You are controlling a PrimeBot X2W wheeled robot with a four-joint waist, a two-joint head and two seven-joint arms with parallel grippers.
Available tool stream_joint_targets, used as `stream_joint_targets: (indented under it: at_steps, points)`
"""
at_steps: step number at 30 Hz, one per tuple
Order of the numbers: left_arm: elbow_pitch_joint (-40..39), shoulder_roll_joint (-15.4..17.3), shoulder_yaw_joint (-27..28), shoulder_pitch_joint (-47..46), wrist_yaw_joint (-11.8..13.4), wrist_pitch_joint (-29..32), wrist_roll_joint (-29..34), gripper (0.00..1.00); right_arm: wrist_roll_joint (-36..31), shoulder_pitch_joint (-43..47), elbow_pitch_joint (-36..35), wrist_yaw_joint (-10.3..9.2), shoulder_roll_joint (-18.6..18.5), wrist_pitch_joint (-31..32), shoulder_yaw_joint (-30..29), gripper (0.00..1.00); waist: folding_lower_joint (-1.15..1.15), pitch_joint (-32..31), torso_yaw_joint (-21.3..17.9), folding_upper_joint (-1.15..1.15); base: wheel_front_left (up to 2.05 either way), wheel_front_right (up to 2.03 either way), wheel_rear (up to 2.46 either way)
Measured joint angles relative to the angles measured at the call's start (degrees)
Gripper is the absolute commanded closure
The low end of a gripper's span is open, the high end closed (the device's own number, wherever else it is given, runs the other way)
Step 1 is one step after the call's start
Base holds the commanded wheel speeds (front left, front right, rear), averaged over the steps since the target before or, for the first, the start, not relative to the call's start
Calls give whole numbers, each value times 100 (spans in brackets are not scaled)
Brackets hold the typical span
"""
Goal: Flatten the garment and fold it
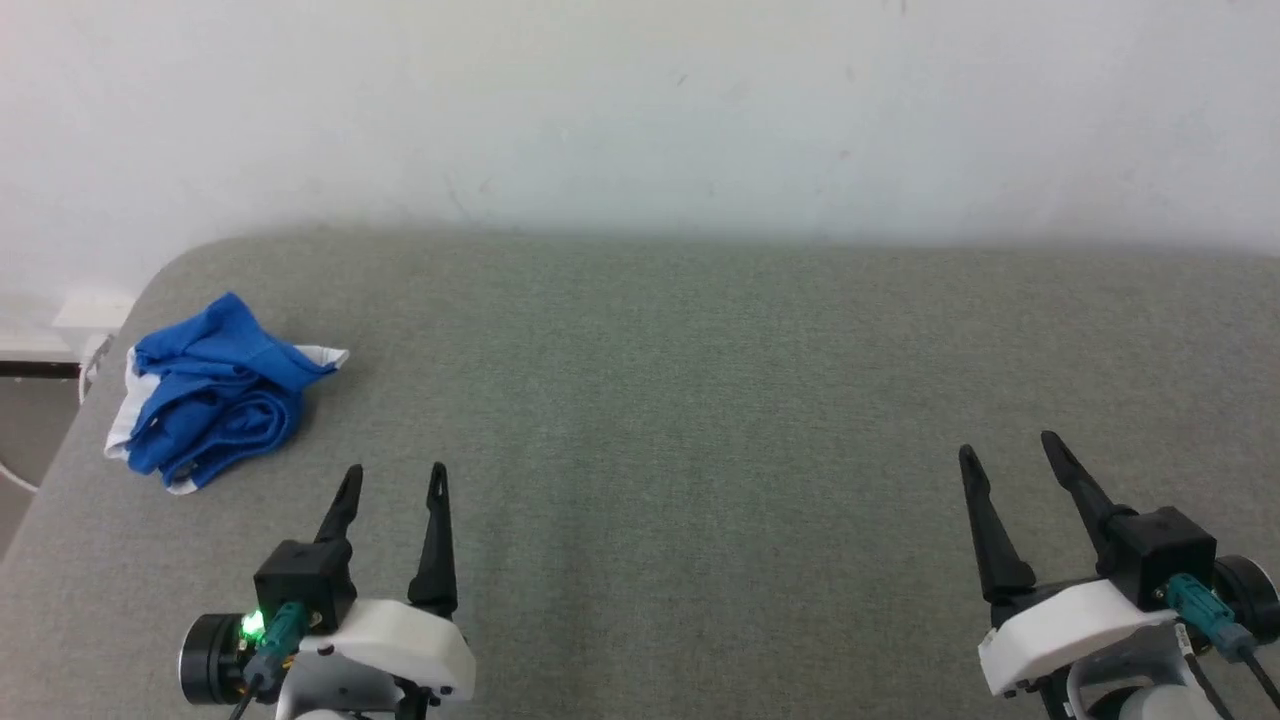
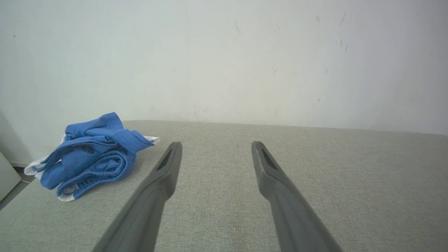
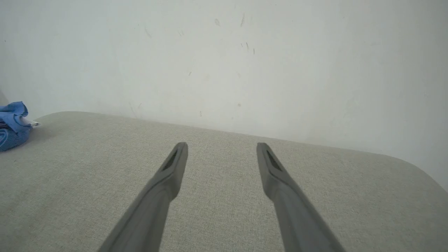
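Reach left gripper (image 1: 396,470), spread wide and empty like right gripper (image 1: 1008,445), toward eleven o'clock; pinch shorts (image 1: 215,400) by an edge, drag to middle of table (image 1: 700,400).

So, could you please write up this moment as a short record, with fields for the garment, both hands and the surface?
garment: blue with white trim, crumpled in a heap, not yet flattened
garment place: far left corner of the grey fabric surface, close to its edge
left hand: open, empty, near the garment but apart from it
right hand: open, empty, well off to the right of the garment
backdrop: white wall
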Motion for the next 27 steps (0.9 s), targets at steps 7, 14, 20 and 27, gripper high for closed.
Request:
stream_joint_targets:
  at_steps: [7, 14, 20, 27]
  points:
    - [19, 0, -7, 30, 27, -77, -83, 0, -41, 21, 27, 0, 1, -98, 18, 0, 0, -16, 266, 0, 0, 0, 0]
    - [60, 0, -23, 42, 32, -153, -135, 0, 59, 51, 114, 0, 2, -166, 80, 0, 0, -36, 558, 0, 0, 0, 0]
    - [86, 0, -53, 55, 33, -232, -166, 0, 57, 54, 111, 0, 3, -231, 67, 0, 0, -48, 812, 0, 0, 0, 0]
    - [110, 0, -99, 65, 58, -313, -238, 0, 11, 56, 156, 0, 2, -323, 65, 0, 0, -49, 1131, 0, 0, 0, 0]
